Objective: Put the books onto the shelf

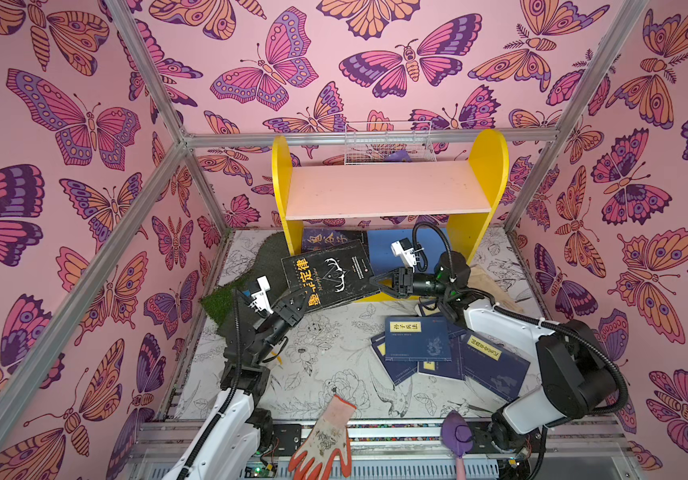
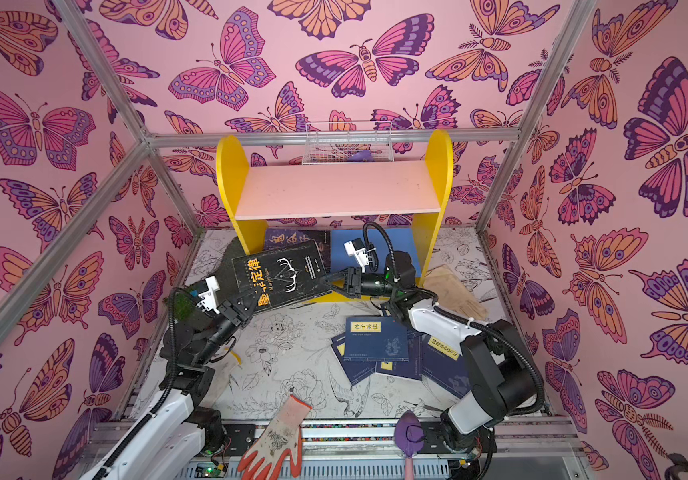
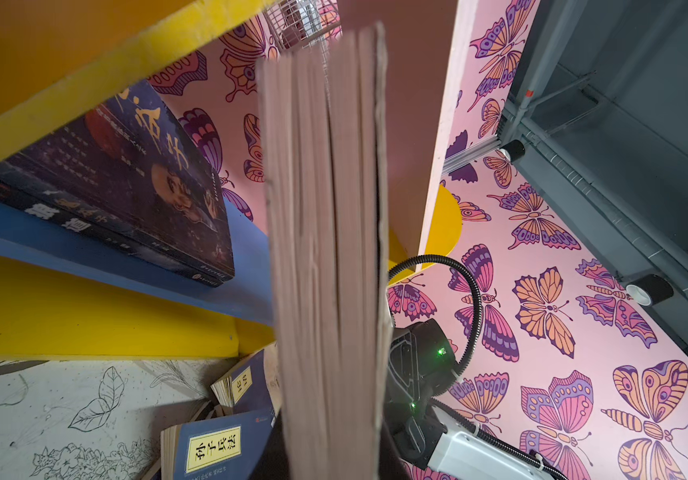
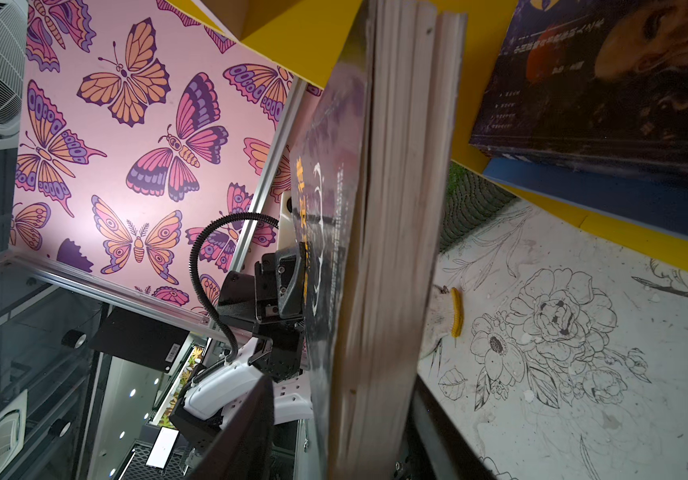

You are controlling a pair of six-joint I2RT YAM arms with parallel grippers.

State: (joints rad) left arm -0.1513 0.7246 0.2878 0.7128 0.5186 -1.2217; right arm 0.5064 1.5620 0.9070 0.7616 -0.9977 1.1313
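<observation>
While left fingers [image 1: 293, 306] pinch one black book [image 1: 329, 274], right fingers [image 1: 383, 277] gape — one shelved book [image 1: 329, 240].

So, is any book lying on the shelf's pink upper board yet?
No: the pink upper board carries nothing, while one dark book lies on the blue lower board.

On flower-printed desk [image 1: 325, 361]: yellow shelf [image 1: 487, 166] at back, navy books [image 1: 417, 345] heaped at right, turf [image 1: 219, 301] at left, tan glove [image 1: 487, 278] beside shelf, orange glove [image 1: 325, 436] and trowel [image 1: 456, 434] at near edge; on shelf's blue board [image 1: 379, 249], dark book [image 1: 329, 239] lying flat.
</observation>
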